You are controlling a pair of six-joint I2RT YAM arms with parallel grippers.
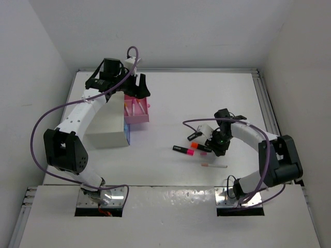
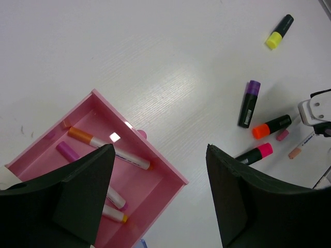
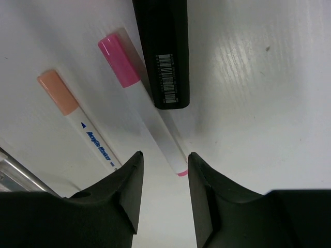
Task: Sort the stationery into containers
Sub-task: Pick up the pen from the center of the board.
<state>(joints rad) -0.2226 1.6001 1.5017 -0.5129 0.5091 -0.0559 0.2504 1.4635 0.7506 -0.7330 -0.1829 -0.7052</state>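
My left gripper hangs open and empty above the pulled-out pink drawer. Several white pens with coloured tips lie in that drawer. My right gripper is open, low over the table. Its fingers straddle the tail end of a pink-capped white pen without pinching it. A peach-capped pen lies beside it. Black highlighters lie close by, capped pink, orange, purple and yellow.
The white cabinet stands left of the pink drawer, with a light blue drawer edge showing at its front. White walls enclose the table at the back and both sides. A purple cable loops out from the left arm.
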